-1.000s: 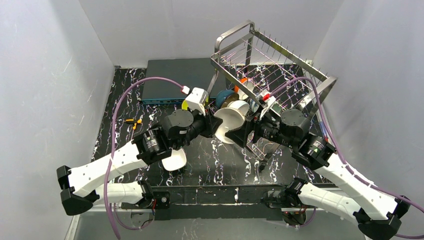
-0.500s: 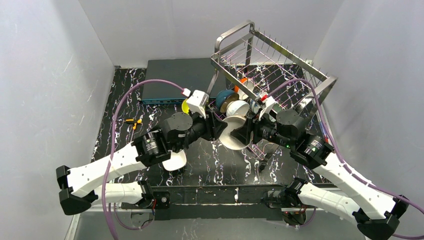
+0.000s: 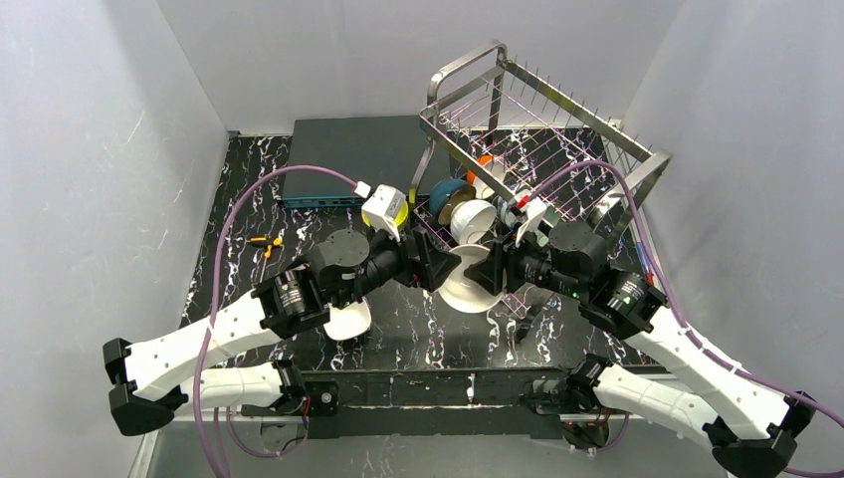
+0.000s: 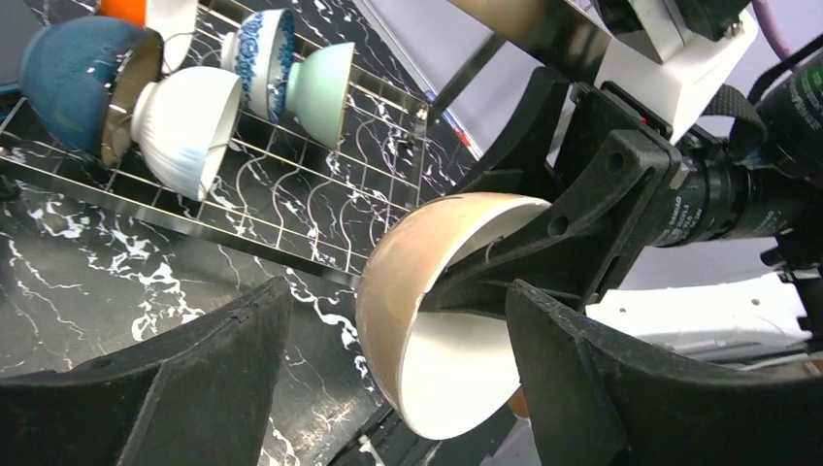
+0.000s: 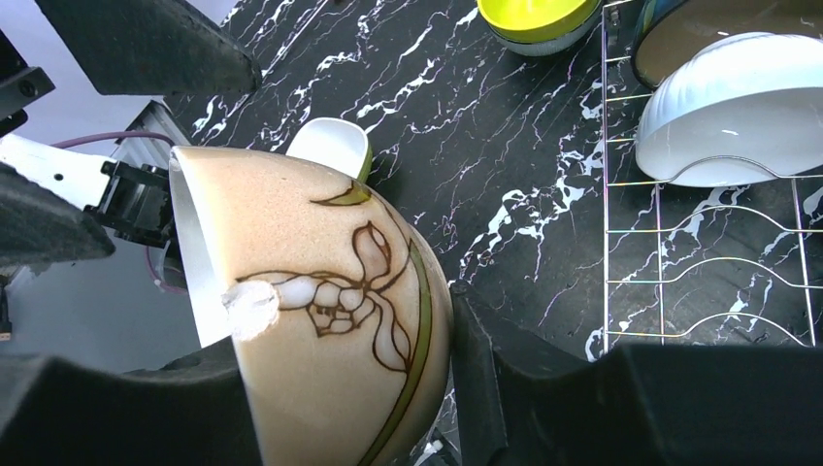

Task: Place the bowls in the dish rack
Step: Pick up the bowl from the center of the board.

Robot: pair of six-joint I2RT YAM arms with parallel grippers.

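A tan-brown bowl (image 3: 466,284) with a white inside and a flower drawing hangs on its side above the table, in front of the dish rack (image 3: 542,129). My right gripper (image 3: 488,274) is shut on it, one finger inside and one against its outer wall (image 5: 320,320). My left gripper (image 3: 438,267) is open, its fingers (image 4: 223,369) standing on either side of the bowl (image 4: 427,320) without touching it. On the rack's lower tier stand a dark blue bowl (image 4: 73,63), a white bowl (image 4: 184,116), a blue-patterned bowl (image 4: 262,49), a pale green bowl (image 4: 325,78) and an orange bowl (image 3: 484,161).
A yellow-green bowl (image 5: 534,19) sits on the table left of the rack. A small white bowl (image 3: 348,319) lies by my left forearm. A flat dark grey-blue box (image 3: 348,149) is at the back. A small orange-handled tool (image 3: 264,244) lies at the left.
My left gripper has opened and let go of the tan-brown bowl. My right gripper has closed on it. The bowl has sunk slightly toward the table.
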